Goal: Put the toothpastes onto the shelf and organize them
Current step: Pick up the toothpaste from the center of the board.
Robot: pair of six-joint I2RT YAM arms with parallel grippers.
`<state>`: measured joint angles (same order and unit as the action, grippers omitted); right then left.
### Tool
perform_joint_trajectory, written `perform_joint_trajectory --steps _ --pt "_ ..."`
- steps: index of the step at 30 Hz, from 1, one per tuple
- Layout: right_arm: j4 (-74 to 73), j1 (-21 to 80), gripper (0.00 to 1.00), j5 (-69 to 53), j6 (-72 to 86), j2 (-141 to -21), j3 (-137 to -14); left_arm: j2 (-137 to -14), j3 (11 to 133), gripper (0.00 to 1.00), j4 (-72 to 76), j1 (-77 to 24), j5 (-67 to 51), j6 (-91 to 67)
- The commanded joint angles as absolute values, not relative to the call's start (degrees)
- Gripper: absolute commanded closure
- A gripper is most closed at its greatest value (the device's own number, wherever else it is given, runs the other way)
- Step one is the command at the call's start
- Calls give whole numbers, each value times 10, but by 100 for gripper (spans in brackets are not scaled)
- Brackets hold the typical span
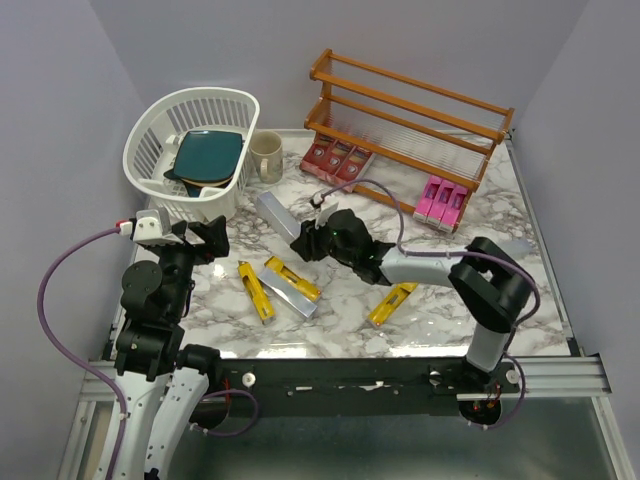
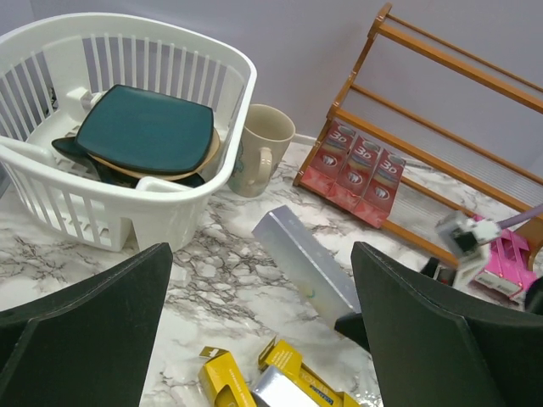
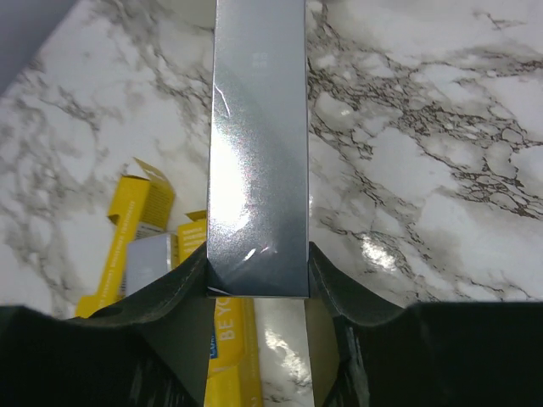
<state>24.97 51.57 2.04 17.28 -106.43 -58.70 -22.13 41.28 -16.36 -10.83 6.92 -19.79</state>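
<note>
Right tool: we see its fingers clamped on the near end of a silver toothpaste carton. The carton points away towards the beige mug.
Left tool: its fingers are spread wide with nothing between them, and it hovers just in front of the white basket.
Shelf: it stands at the far edge of the worktop.
Red cartons: we count three side by side at the left end of the shelf's lowest tier.
Pink cartons: a group sits at the right end of the same tier.
Yellow cartons: three lie loose on the worktop between the arms.
Second silver carton: it touches one of the yellow ones.
</note>
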Motion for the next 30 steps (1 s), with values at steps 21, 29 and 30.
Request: perform_joint_trajectory --steps 21,29,30 --pt "417 299 78 15 633 -804 -400 -212 398 3 -154 -111 61 -204" --pt "420 217 79 61 695 -726 -330 -202 397 3 -157 -119 64 -203" --pt "414 211 79 69 700 -717 -323 -202 398 3 -156 -120 64 -203"
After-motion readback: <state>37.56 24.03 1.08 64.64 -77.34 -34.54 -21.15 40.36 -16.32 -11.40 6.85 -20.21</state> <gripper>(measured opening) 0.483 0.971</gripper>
